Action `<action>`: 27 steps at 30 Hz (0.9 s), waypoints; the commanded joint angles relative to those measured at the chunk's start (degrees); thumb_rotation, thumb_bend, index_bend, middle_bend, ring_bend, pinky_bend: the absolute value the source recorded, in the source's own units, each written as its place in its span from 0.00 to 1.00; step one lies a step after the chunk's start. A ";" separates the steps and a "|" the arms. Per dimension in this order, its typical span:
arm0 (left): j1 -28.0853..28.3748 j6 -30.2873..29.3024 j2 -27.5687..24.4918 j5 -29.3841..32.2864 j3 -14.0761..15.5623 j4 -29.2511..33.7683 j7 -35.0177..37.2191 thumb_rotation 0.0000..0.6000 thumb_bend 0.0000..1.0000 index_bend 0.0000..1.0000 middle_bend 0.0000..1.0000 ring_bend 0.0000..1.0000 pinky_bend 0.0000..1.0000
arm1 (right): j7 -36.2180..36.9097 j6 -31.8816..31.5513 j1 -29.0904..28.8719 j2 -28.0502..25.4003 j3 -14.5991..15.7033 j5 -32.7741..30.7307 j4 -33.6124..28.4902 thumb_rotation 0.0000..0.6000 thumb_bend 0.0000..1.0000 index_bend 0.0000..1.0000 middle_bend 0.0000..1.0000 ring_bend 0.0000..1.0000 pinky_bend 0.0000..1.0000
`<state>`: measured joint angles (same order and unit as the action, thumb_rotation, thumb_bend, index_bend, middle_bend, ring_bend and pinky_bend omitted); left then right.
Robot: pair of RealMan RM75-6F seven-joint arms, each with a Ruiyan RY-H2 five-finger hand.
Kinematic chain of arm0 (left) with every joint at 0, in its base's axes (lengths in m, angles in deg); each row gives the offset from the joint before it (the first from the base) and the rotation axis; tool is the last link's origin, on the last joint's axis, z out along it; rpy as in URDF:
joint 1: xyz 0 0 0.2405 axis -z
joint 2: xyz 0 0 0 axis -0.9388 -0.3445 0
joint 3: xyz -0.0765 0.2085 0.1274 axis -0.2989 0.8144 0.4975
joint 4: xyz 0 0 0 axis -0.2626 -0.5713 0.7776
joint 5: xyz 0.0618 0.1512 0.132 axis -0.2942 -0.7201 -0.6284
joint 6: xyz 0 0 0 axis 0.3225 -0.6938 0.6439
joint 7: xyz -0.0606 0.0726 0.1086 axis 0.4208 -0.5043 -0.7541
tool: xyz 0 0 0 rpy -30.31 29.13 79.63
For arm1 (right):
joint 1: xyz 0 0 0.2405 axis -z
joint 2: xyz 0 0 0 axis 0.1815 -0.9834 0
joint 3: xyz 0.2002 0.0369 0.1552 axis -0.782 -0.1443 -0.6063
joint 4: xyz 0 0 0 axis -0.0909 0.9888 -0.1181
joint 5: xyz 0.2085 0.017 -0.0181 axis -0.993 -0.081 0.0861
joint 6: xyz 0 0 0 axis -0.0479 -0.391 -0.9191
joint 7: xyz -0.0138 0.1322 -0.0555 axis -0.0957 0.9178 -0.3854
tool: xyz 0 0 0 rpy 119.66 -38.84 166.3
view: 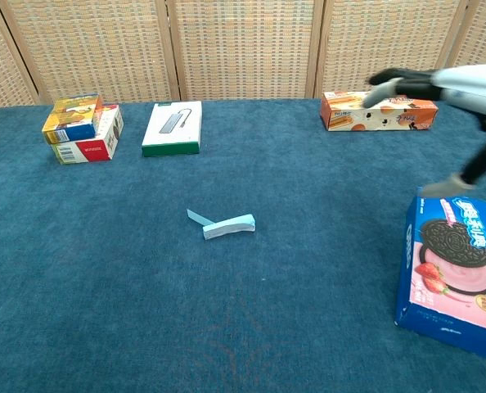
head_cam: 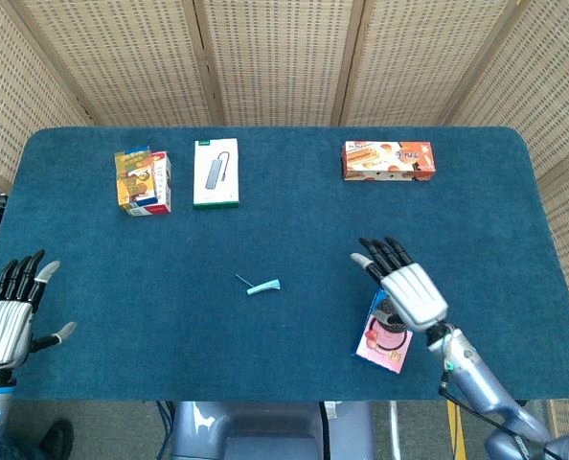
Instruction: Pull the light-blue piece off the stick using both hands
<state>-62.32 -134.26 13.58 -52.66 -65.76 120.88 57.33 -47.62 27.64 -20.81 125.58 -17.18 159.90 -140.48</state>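
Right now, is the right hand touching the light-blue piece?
No, the right hand hovers open above the cookie box, well apart from the light-blue piece lying on the table.

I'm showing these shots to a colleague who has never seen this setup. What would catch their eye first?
Probably the right hand, open with fingers spread, raised above the cookie box at the table's right side. Next, the small light-blue piece on its stick, lying alone mid-table on the blue cloth. The left hand is open too, at the near left edge.
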 commanded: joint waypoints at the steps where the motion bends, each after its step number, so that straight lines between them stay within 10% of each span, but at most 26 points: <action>1: 0.20 0.61 0.23 0.44 -0.28 -0.07 -0.27 1.00 0.00 0.00 0.00 0.00 0.00 | -1.88 8.60 -8.14 4.00 -5.90 -8.79 -1.09 1.00 0.01 0.25 0.00 0.00 0.00; 9: 0.58 2.14 0.46 2.23 -1.21 -0.32 -0.67 1.00 0.00 0.00 0.00 0.00 0.00 | -8.46 11.17 -13.70 10.06 -8.29 -16.56 3.28 1.00 0.22 0.33 0.00 0.00 0.00; 27: 1.54 5.33 1.49 5.82 -2.89 -1.22 -1.90 1.00 0.00 0.00 0.00 0.00 0.00 | -18.60 13.63 -21.50 25.61 -5.18 -26.78 17.90 1.00 0.36 0.34 0.00 0.00 0.00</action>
<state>-60.78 -128.96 15.05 -46.88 -68.61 119.67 55.44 -65.63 40.93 -41.52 150.06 -22.45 133.94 -123.75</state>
